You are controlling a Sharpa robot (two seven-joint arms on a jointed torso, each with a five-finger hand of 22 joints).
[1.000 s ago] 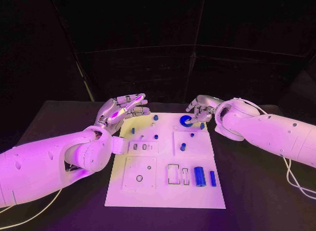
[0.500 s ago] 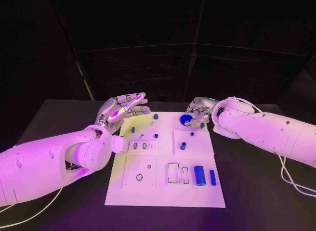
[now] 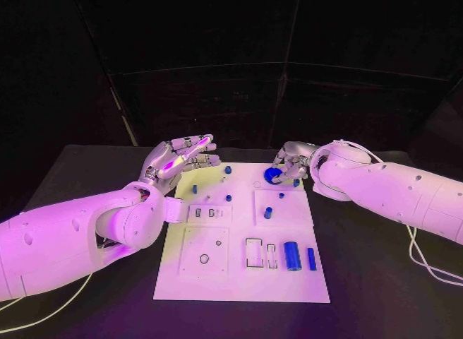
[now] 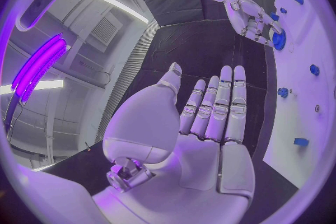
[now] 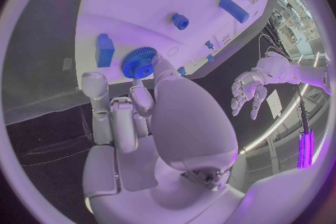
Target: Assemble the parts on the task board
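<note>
Holding a blue gear (image 3: 273, 174) in its fingertips, the right hand (image 3: 293, 161) is over the board's (image 3: 242, 282) far end. Left hand (image 3: 181, 161) waits, part open. Next, I think, it pushes the gear onto a peg.

Quick headcount: two hands, a left one (image 3: 178, 161) and a right one (image 3: 293, 161). One white board (image 3: 242, 282) on one black counter (image 3: 374, 282). Blue bits: one gear (image 3: 274, 174), one fat cylinder (image 3: 291, 256), and one thin bar (image 3: 312, 260) right beside it. Then a scatter of small pegs (image 3: 229, 170), I make it seven-ish, though a couple are too tiny to be sure.
</note>
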